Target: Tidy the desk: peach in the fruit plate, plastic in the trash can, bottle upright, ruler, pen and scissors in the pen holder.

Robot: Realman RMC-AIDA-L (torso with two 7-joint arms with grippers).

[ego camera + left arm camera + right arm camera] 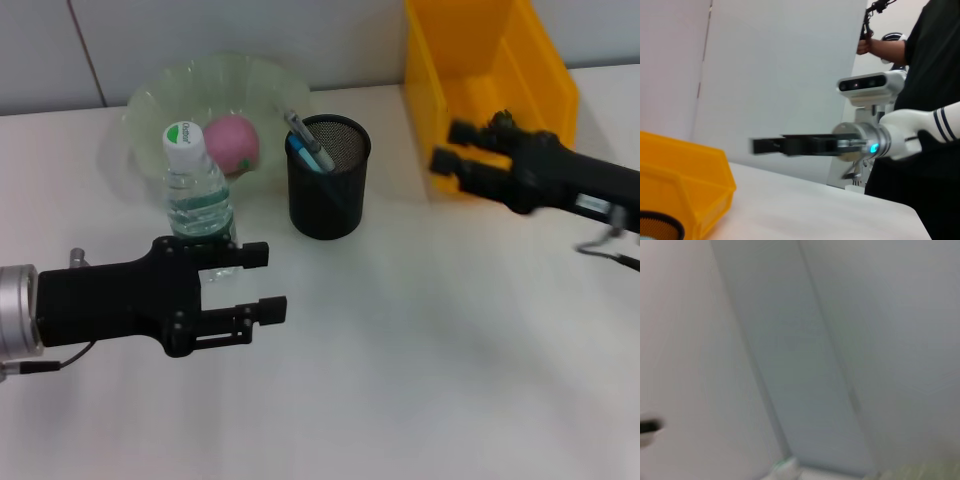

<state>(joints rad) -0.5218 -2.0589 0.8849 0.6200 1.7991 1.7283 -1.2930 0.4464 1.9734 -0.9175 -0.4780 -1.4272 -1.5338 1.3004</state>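
Note:
A pink peach point(233, 143) lies in the pale green fruit plate point(160, 95) at the back left. In front of the plate, a clear bottle point(198, 190) with a white cap stands upright. The black mesh pen holder point(328, 190) holds a blue pen point(303, 153) and a grey item; the ruler and scissors cannot be told apart. My left gripper point(262, 282) is open and empty, just in front of the bottle. My right gripper point(452, 147) is open and empty, hovering at the front of the yellow trash can point(470, 60). A green piece of plastic is in the trash can.
The left wrist view shows the yellow trash can point(685, 175), the pen holder's rim point(660, 225) and the right arm's gripper point(767, 146) above the table, with a person standing behind. The right wrist view shows a blurred wall, with the bottle's cap and the plate's edge at the bottom.

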